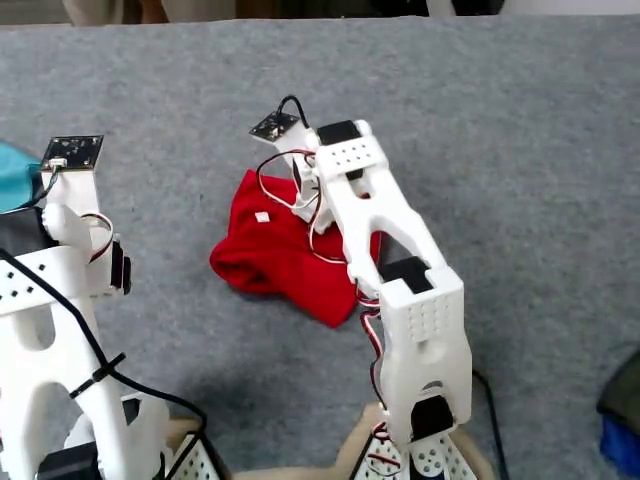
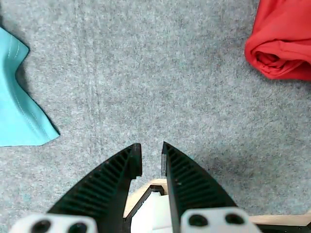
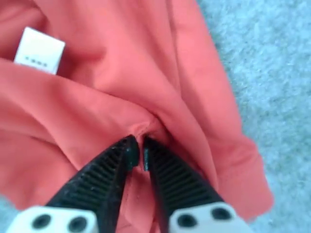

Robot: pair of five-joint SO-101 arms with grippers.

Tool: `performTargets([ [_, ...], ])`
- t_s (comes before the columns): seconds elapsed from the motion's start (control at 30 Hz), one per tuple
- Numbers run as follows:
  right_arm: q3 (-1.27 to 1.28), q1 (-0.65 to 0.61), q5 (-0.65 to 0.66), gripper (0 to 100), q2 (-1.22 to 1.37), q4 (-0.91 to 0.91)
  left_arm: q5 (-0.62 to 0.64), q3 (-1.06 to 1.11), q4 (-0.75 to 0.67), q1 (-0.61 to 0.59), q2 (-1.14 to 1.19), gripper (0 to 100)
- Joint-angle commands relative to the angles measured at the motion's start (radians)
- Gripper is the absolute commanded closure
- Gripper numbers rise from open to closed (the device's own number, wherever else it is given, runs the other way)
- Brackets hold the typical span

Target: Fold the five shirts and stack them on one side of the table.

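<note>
A crumpled red shirt (image 1: 270, 250) lies in the middle of the grey table, with a white label (image 1: 262, 217) showing. My right gripper (image 3: 138, 145) is down on the red shirt (image 3: 97, 97), its jaws shut on a pinched fold of the cloth. The right arm (image 1: 380, 250) reaches over the shirt from the near edge. My left gripper (image 2: 151, 158) hovers over bare grey felt at the left, nearly closed with nothing between its jaws. A teal shirt (image 2: 19, 107) lies beside it, also seen at the table's left edge (image 1: 15, 175). The red shirt's rolled edge (image 2: 282, 43) lies farther off.
The left arm (image 1: 60, 300) stands at the near left. Dark and blue cloth (image 1: 622, 410) lies at the right edge. Bare grey felt (image 1: 500, 130) stretches across the far and right side of the table.
</note>
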Motion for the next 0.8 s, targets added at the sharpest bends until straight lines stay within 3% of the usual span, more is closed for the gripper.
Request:
performTargets([
  [0.0, -0.091, 0.027, -0.006, 99.2, -0.002, 0.057, -0.005, -0.005, -0.006, -0.003, -0.025, 91],
  [0.4, -0.17, 0.031, 0.028, 99.2, -0.039, 0.236, -0.005, -0.009, -0.006, -0.003, -0.025, 91],
  [0.77, 0.171, -0.071, 0.029, 99.3, -0.335, 0.172, -0.006, -0.008, -0.006, -0.002, -0.025, 91],
])
